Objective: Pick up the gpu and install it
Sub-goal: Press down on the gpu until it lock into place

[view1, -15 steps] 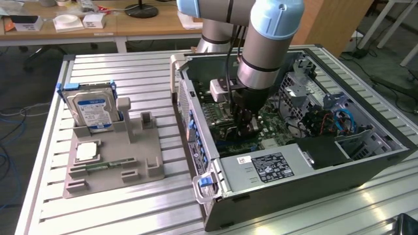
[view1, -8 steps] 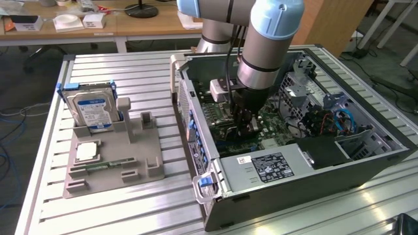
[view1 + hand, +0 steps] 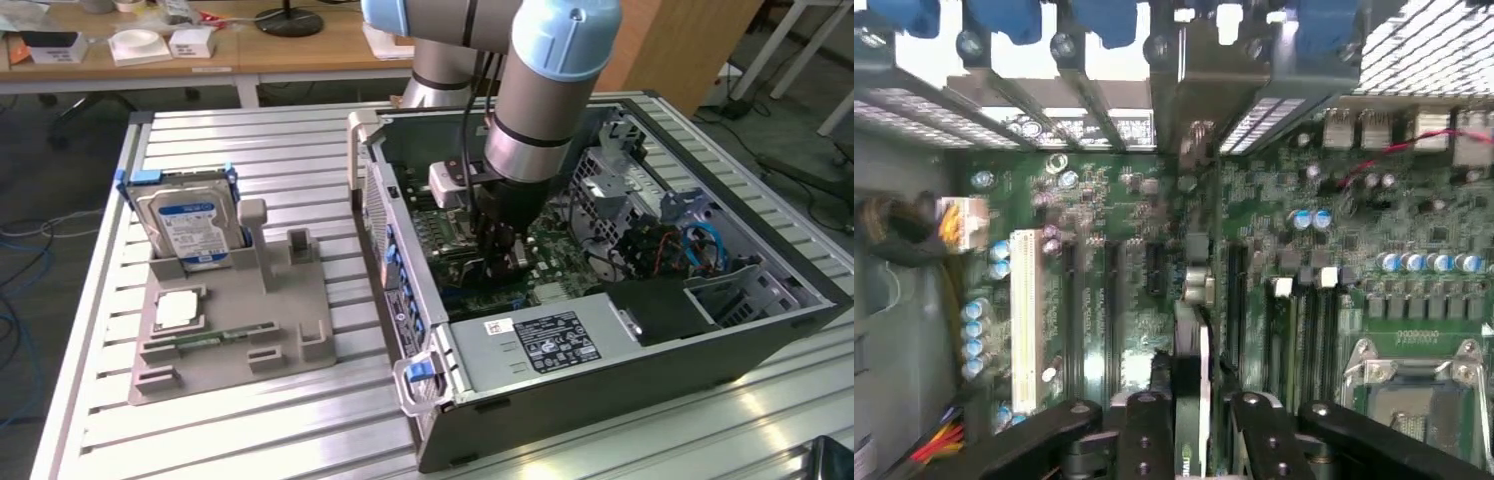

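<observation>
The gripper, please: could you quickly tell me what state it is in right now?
Gripper: shut on the gpu, held edge-on above the motherboard inside the case.

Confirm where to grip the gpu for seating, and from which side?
Grip the gpu by its upper edge, clamping its two flat faces, coming straight down from above the motherboard. It is thin and stands edge-on over the slots, so only the faces give a flat hold. The gripper holds it that way.
</observation>
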Robot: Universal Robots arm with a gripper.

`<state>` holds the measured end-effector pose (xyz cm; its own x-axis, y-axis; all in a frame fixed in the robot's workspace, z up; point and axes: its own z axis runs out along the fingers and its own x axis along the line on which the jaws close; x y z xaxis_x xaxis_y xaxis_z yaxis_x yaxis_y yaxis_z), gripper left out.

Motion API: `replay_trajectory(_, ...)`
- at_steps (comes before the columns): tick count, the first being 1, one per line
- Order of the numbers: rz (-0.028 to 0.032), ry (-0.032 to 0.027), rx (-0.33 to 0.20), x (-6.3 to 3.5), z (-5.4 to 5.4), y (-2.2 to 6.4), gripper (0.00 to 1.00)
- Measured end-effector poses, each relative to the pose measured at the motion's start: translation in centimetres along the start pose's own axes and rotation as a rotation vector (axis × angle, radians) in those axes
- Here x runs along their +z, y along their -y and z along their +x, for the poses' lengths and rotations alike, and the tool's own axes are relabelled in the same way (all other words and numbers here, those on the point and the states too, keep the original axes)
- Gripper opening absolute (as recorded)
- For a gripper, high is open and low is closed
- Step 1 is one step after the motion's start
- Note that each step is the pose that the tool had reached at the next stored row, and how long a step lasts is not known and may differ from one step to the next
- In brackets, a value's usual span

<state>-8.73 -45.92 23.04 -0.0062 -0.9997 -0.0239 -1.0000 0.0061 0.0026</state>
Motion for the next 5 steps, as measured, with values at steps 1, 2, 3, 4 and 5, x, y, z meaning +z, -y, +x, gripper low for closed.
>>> replay_trajectory(1, -0.0004, -0.0036, 0.000, -1.05, 0.0, 0.02, 0.33)
replay_trajectory(2, -0.0004, -0.0037, -0.001, -1.31, 0.0, 0.02, 0.33)
replay_trajectory(3, -0.0004, -0.0038, -0.001, -1.61, 0.0, 0.02, 0.33)
replay_trajectory(4, -0.0002, -0.0036, -0.001, -1.95, 0.0, 0.01, 0.33)
replay_trajectory(5, -0.0001, -0.0036, -0.001, -2.28, 0.0, 0.02, 0.33)
